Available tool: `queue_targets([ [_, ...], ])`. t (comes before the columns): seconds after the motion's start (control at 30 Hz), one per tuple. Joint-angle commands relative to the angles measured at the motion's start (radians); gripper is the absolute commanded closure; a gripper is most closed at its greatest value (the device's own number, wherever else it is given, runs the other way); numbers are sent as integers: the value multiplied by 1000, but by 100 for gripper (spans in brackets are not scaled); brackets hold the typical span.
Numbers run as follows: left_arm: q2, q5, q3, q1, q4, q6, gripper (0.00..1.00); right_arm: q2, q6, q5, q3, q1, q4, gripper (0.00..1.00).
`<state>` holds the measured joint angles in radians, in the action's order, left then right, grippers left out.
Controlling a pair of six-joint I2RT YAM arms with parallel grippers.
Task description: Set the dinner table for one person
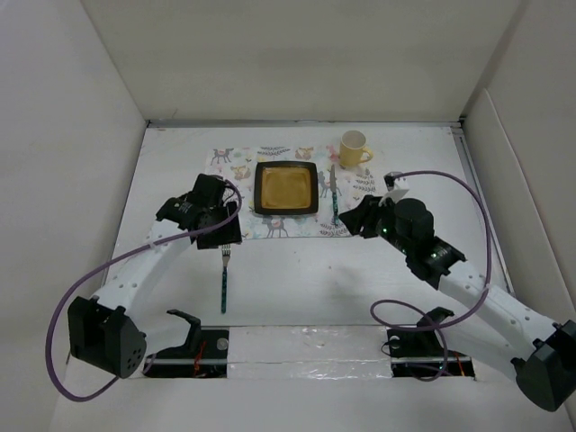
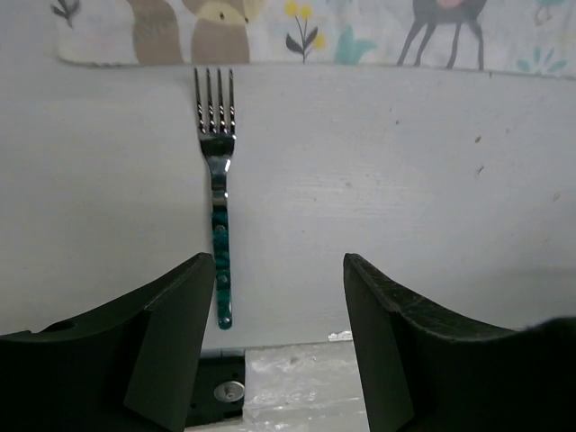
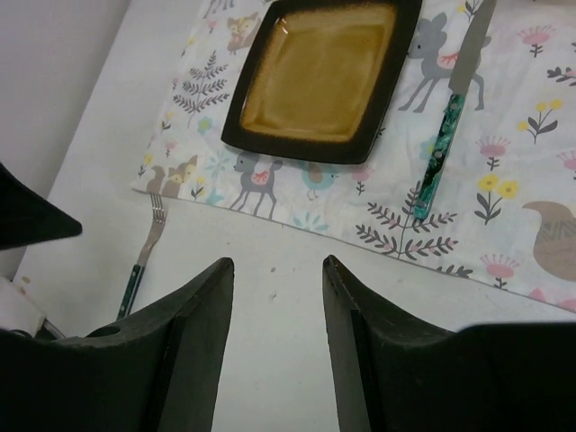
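Observation:
The white dinner table [image 1: 297,279] carries a deer-print placemat [image 1: 236,166]. On the placemat lie a dark-rimmed amber square plate [image 1: 286,187] and, right of it, a teal-handled knife [image 1: 334,196]. A yellow mug [image 1: 354,149] stands at the mat's back right corner. A teal-handled fork [image 1: 224,279] lies on the bare table just below the mat's left part, tines toward the mat. My left gripper [image 1: 225,234] hovers over the fork's tines, open and empty; in the left wrist view the fork [image 2: 219,189] lies ahead of the left finger. My right gripper [image 1: 354,220] is open and empty near the knife's handle end [image 3: 432,171].
Off-white panel walls [image 1: 81,135] close in the table on the left, back and right. A clear taped strip [image 1: 306,346] and the arm mounts line the near edge. Purple cables [image 1: 468,193] loop from both arms. The left arm shows as a dark shape [image 3: 27,216] in the right wrist view.

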<state>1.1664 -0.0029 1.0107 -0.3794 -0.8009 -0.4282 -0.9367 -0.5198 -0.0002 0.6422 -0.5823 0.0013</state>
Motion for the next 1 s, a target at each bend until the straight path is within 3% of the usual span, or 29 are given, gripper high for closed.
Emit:
queue_targets([
  [0.0,33,117,-88,-16,-106,-67,44,67,-6,14,-21,1,84,51],
  [0.27,75,69,-188,-16,-74,-181,42,189,18,28,-18,-31,36,50],
  [0.4,108,-45,-207,-3,-38,-201,42,217,24,26,-27,-31,32,51],
  [0.7,246,-104,-164,22,11,-175,50,213,33,8,-16,-22,26,51],
  [0.97,335,-69,-176,22,72,-144,57,196,33,-29,-18,6,28,52],
])
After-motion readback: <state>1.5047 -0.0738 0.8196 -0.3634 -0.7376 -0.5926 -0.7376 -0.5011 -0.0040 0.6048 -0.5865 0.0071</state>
